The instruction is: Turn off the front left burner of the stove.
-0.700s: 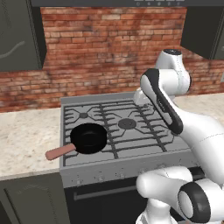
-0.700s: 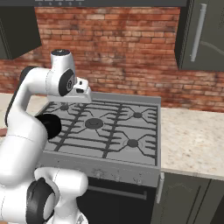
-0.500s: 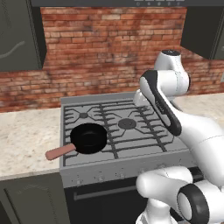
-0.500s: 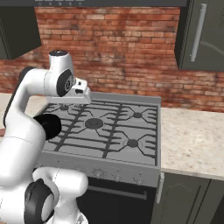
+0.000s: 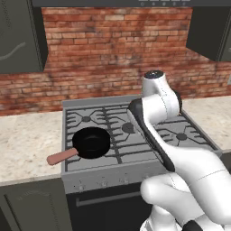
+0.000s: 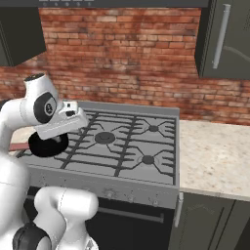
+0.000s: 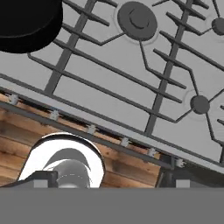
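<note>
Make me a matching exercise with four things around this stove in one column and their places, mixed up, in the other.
Things:
1. black frying pan with reddish handle
2. large round dark-grey centre burner
3. row of small grey front knobs
4. red brick wall

Places:
A. behind the grey steel stove
B. along the stove's front edge
C. over the stove's front left corner
D. middle of the grates

Pairs: 1-C, 2-D, 3-B, 4-A
</note>
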